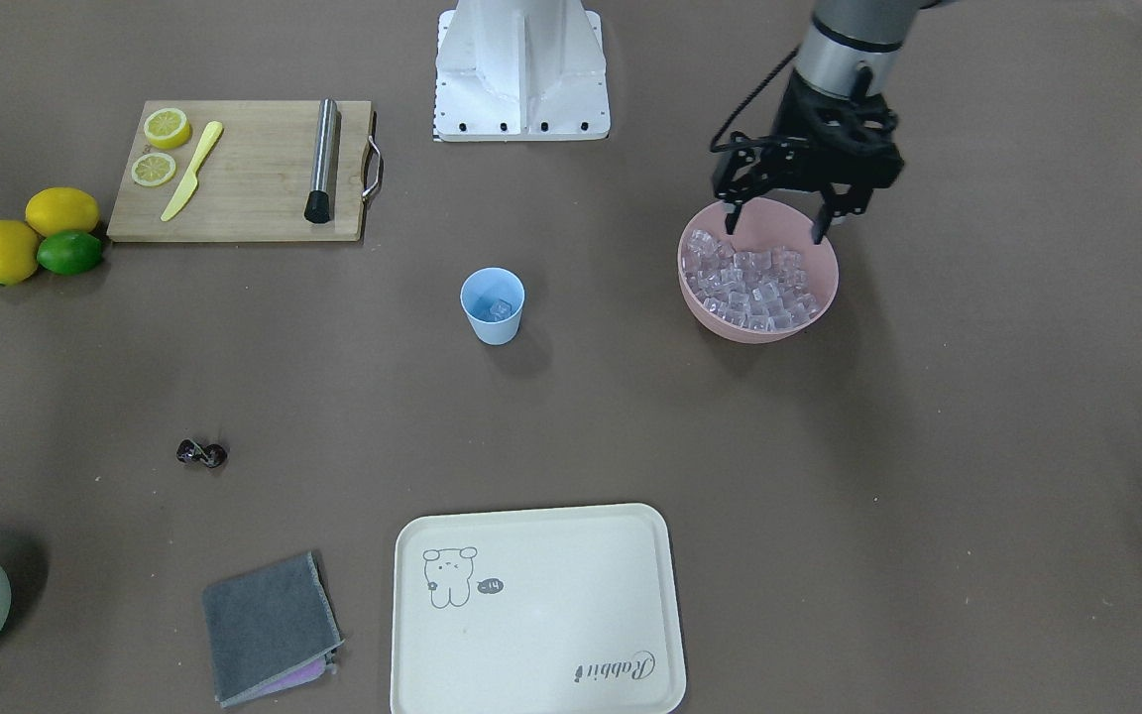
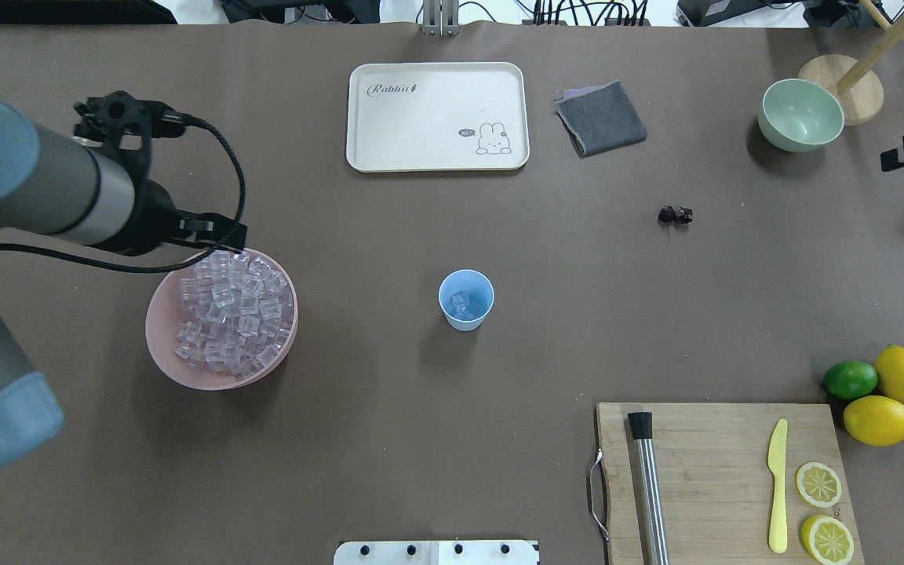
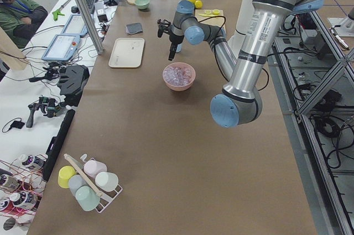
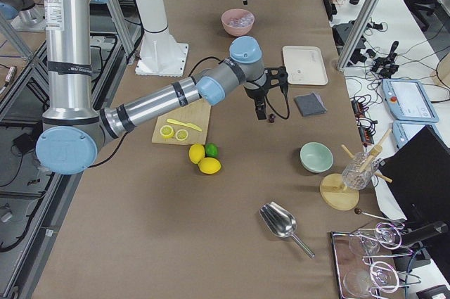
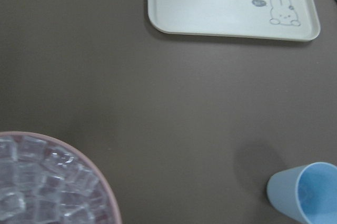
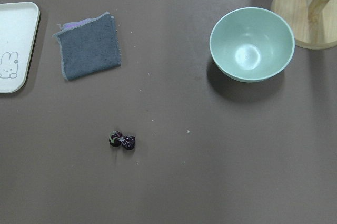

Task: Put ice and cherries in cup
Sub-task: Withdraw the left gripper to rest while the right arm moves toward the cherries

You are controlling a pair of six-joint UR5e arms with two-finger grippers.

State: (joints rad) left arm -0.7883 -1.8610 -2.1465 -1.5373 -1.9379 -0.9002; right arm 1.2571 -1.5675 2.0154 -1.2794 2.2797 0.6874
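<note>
The light blue cup [image 1: 492, 307] stands mid-table with one ice cube [image 2: 461, 302] inside. Many ice cubes [image 1: 749, 283] fill the pink bowl [image 1: 759, 332]. My left gripper [image 1: 774, 226] hangs open and empty just above the bowl's back rim. The cherries [image 1: 201, 453] lie on the bare table, and the right wrist view shows them [image 6: 122, 140] from above. My right gripper [image 4: 261, 105] hovers near the cherries in the exterior right view only; it is open. The left wrist view shows the cup [image 5: 308, 192] and the ice [image 5: 37, 187].
A cream tray [image 2: 436, 153] and a grey cloth [image 2: 601, 118] lie at the far side, with a pale green bowl [image 2: 801, 114] to their right. A cutting board [image 2: 719, 439] holds lemon slices, a yellow knife and a metal muddler. Two lemons and a lime [image 2: 850, 379] sit beside it.
</note>
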